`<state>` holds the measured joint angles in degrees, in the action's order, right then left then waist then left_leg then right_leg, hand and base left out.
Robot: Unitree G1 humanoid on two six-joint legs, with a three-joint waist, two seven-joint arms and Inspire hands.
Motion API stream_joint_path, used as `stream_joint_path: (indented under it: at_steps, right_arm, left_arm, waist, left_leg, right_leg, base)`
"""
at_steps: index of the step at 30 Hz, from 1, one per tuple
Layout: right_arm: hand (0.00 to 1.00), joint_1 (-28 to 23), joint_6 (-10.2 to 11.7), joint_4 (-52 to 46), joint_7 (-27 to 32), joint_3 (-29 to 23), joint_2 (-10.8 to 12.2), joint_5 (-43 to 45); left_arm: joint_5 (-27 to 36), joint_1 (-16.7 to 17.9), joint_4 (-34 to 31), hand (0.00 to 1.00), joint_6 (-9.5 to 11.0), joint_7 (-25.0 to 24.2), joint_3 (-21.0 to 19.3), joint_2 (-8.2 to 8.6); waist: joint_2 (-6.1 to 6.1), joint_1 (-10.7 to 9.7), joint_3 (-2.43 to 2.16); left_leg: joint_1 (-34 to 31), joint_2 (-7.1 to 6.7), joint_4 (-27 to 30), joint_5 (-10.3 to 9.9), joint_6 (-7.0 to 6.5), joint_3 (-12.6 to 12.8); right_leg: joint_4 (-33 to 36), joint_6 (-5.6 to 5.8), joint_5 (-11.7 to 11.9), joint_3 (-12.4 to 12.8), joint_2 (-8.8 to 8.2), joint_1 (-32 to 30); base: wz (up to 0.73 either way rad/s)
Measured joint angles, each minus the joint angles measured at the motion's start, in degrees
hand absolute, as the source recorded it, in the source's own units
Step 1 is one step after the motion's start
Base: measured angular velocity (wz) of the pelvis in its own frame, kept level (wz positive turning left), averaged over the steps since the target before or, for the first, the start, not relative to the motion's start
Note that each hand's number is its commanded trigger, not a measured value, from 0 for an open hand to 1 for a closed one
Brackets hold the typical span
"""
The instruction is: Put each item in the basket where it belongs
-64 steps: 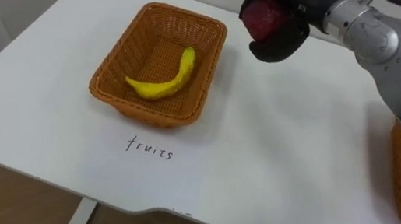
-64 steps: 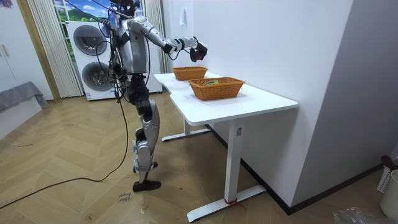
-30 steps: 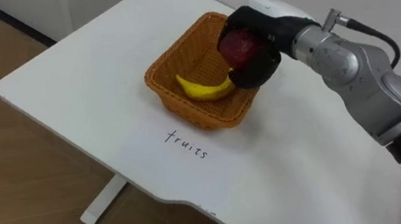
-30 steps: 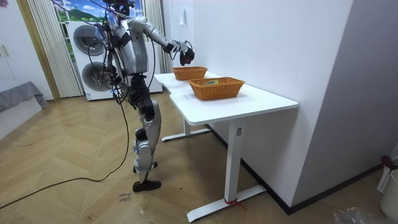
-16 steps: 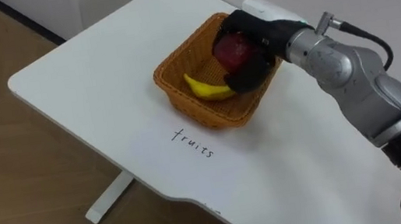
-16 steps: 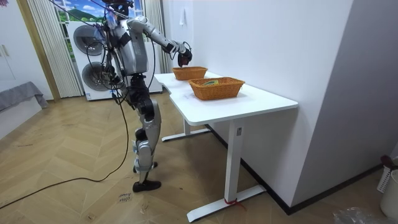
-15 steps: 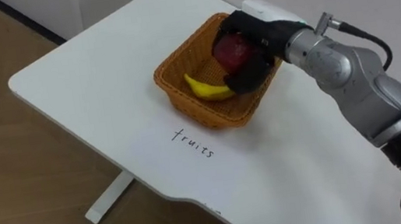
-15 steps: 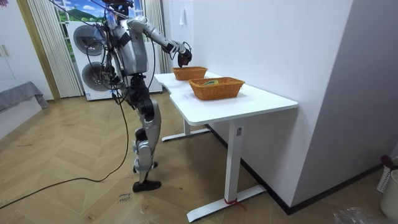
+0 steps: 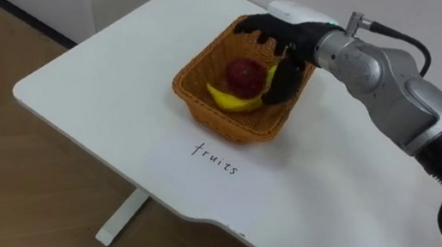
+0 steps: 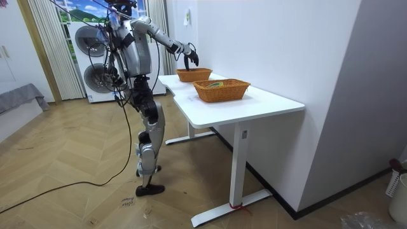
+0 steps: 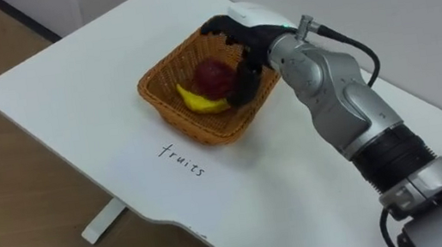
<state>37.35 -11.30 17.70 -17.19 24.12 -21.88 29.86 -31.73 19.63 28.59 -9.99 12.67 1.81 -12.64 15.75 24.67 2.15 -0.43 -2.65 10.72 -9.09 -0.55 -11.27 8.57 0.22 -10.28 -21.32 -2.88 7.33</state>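
Observation:
A red apple point(image 9: 244, 74) lies inside the woven fruit basket point(image 9: 202, 113), resting against a yellow banana point(image 9: 230, 98). My right hand point(image 9: 279, 46) hangs open over the basket's far right side, its fingers spread just above and beside the apple, holding nothing. In the right eye view the same apple point(image 11: 212, 74), banana point(image 11: 196, 101) and right hand point(image 11: 241, 47) show. In the room view I stand at the far end of the white table, with my right hand point(image 10: 189, 56) stretched over the fruit basket point(image 10: 194, 74).
A handwritten label point(image 9: 215, 159) is on the white table point(image 9: 111, 78) in front of the basket. A second woven basket point(image 10: 221, 90) stands nearer the table's middle. The table edge and wooden floor lie to my left. Washing machines point(image 10: 92, 60) stand behind me.
My right hand has opened and let go of the apple, which now lies in the basket against the banana.

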Motion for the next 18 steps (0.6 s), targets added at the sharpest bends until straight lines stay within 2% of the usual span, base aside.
stream_joint_path:
  at_steps: [13, 18]
  right_arm:
    - [0.0, 0.0, 0.01, -0.02, 0.0, -0.01, 0.0, -0.09]
    - [0.0, 0.0, 0.04, -0.38, 0.73, -0.04, 0.0, -0.37]
  left_arm:
    - [0.0, -0.04, 0.03, 0.0, 0.0, -1.15, 0.82, 0.04]
    - [0.17, -0.04, 0.02, 0.0, -0.04, -1.56, 0.73, 0.0]
  waist:
    - [0.09, -0.12, 0.07]
    - [0.1, -0.82, 0.06]
  left_leg:
    - [-0.04, -0.01, 0.05, -0.01, -0.01, 0.03]
    - [-0.09, -0.01, 0.04, -0.01, -0.02, -0.06]
  right_leg:
    - [0.02, 0.0, 0.0, -0.03, 0.0, 0.01]
    - [0.02, 0.0, 0.0, 0.05, 0.03, 0.0]
  base:
    - [0.0]
    - [0.0]
